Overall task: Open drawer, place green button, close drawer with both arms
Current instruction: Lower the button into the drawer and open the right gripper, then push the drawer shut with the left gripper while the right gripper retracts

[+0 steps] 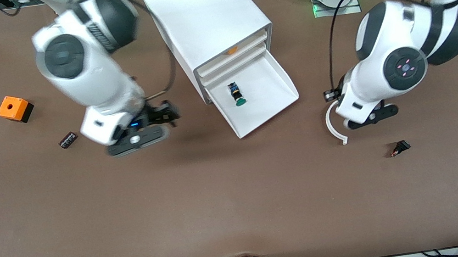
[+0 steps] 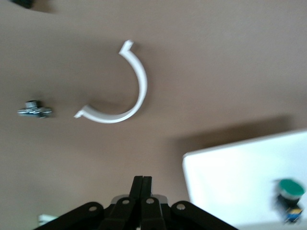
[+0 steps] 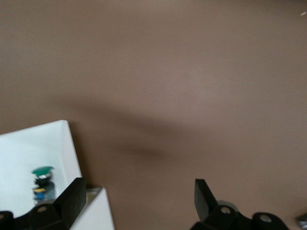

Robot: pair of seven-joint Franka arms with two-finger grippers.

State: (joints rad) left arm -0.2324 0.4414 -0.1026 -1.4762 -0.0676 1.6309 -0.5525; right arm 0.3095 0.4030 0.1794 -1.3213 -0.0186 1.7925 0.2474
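**Button lies in tray; drawer waits to be shut**

Toward the right arm's end of the table, the right gripper [image 1: 150, 127] is held over bare brown table [image 1: 232, 202] beside the drawer [image 1: 272, 93], its fingers spread wide and empty. The drawer is seen pulled out near the robots' edge, with the button [image 1: 236, 94] lying on its side inside. The left gripper [image 1: 369, 116], fingers pressed together, hangs over a white curved clip [image 1: 333, 127]. A square, even push on the drawer's front lip is judged best, so the button is not jolted.
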